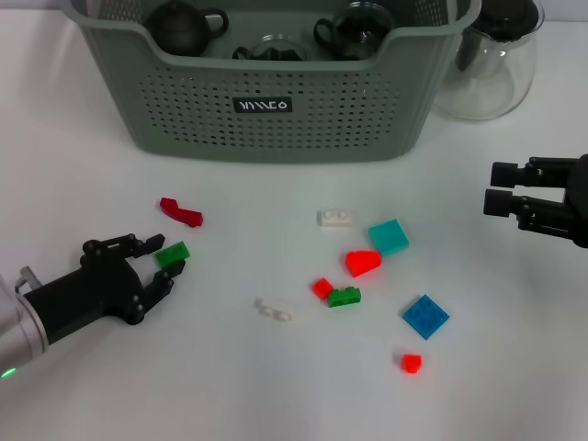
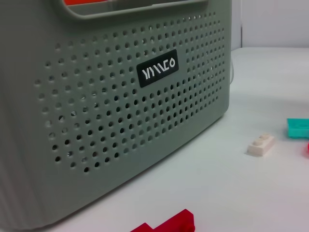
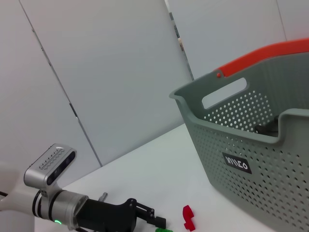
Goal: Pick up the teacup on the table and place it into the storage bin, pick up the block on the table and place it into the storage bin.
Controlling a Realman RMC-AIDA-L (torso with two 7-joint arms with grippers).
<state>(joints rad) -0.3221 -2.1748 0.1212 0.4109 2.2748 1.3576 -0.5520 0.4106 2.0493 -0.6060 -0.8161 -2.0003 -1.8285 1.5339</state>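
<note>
The grey-green storage bin (image 1: 184,110) stands at the back of the table and also shows in the wrist views (image 2: 120,121) (image 3: 251,140). Dark tea vessels, among them a teacup (image 1: 354,28), lie inside it. No teacup shows on the table top. Low at the front left, my left gripper (image 1: 170,255) is part open around a green block (image 1: 175,253) at the table surface; the right wrist view shows this gripper (image 3: 161,224) too. My right gripper (image 1: 496,186) hovers open at the far right with nothing in it.
Loose blocks lie about: a red one (image 1: 181,212) near the left gripper, white (image 1: 336,218), teal (image 1: 390,236), red (image 1: 362,263), small green (image 1: 345,297), blue (image 1: 425,315). A clear glass pitcher (image 1: 487,64) stands to the right of the bin.
</note>
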